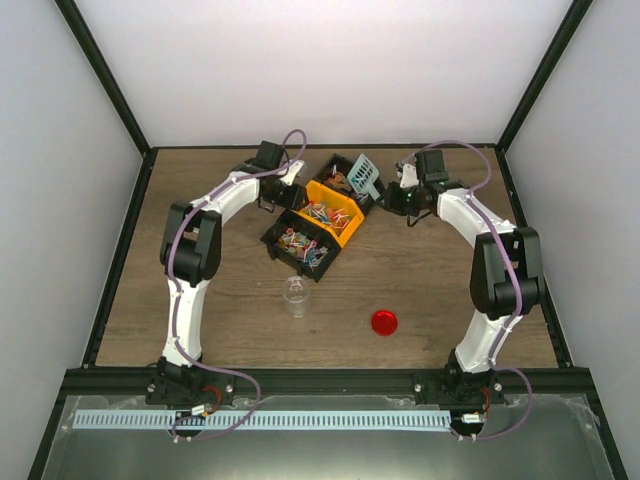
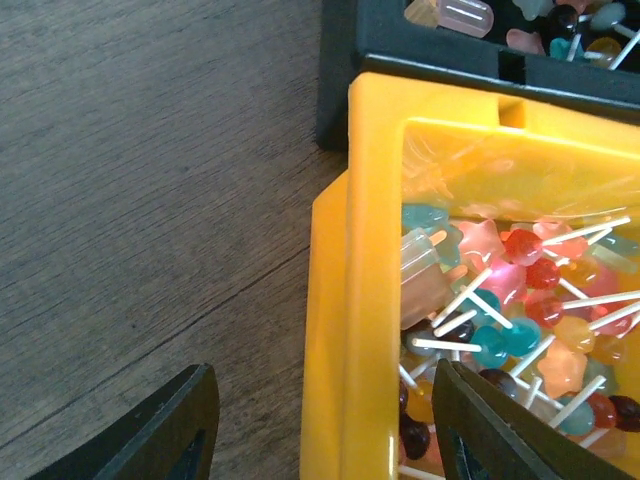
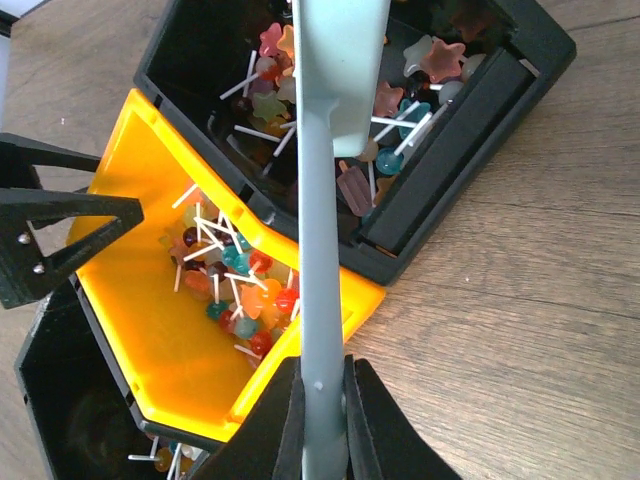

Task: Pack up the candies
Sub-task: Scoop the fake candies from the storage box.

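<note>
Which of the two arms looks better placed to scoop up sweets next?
The right. The right hand is shut on the teal scoop, whose head hangs over the candies in a black bin. The left hand is open and empty, straddling a wall of the yellow bin.

far bin (image 1: 330, 165), middle bin (image 1: 352, 228), near bin (image 1: 273, 238) lined up diagonally toward the table's (image 1: 430, 290) far edge | candies (image 1: 325, 213) in all three | scoop (image 1: 365, 175) over far bin | jar (image 1: 294, 296) before near bin | lid (image 1: 384, 321) right of jar
</note>
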`<state>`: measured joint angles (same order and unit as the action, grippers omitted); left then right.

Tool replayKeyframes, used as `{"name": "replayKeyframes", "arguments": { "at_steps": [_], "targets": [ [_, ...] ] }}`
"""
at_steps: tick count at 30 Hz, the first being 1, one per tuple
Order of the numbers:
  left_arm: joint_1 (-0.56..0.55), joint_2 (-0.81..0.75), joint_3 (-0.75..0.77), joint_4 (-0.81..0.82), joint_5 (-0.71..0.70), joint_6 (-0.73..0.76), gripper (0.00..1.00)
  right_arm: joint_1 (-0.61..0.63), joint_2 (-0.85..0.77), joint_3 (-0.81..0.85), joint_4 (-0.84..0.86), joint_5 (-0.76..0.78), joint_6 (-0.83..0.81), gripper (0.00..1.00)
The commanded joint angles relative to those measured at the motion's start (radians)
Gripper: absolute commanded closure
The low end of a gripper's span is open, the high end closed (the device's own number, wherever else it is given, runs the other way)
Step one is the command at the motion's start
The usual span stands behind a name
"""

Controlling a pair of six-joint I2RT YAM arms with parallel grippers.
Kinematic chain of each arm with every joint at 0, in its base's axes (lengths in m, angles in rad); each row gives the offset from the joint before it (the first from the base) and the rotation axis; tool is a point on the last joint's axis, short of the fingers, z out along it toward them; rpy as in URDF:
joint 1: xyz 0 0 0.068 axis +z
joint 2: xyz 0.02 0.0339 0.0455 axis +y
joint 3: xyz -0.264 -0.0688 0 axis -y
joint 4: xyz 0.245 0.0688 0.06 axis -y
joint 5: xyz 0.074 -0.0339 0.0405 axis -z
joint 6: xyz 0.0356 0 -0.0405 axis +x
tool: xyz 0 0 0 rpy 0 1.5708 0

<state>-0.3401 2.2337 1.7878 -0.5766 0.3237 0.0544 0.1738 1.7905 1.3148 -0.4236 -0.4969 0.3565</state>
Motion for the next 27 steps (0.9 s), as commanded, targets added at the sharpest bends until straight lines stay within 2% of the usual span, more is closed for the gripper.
{"name": "replayKeyframes", "arguments": {
  "at_steps": [1, 5, 9, 20, 24, 27],
  "targets": [
    [0.001, -0.061, 0.043, -0.022, 0.035, -0.007, 0.39, 0.006, -0.038, 0.042, -0.03, 0.031, -0.043, 0.99],
    [0.009, -0.079, 0.081, -0.029, 0.072, -0.025, 0.35, 0.006, -0.051, 0.039, -0.023, -0.012, -0.037, 0.99],
    [0.043, -0.08, 0.119, -0.012, 0.175, -0.076, 0.26, 0.004, -0.058, 0.043, -0.011, -0.061, -0.004, 0.99],
    [0.069, -0.042, 0.151, 0.116, 0.356, -0.204, 0.08, -0.008, -0.111, 0.037, 0.042, -0.23, 0.087, 0.99],
    [0.07, -0.036, 0.154, 0.122, 0.347, -0.209, 0.07, 0.017, -0.145, 0.055, -0.026, -0.13, -0.025, 0.99],
    [0.07, -0.034, 0.154, 0.117, 0.336, -0.21, 0.07, 0.046, -0.154, 0.067, -0.099, 0.004, -0.103, 0.99]
  ]
}}
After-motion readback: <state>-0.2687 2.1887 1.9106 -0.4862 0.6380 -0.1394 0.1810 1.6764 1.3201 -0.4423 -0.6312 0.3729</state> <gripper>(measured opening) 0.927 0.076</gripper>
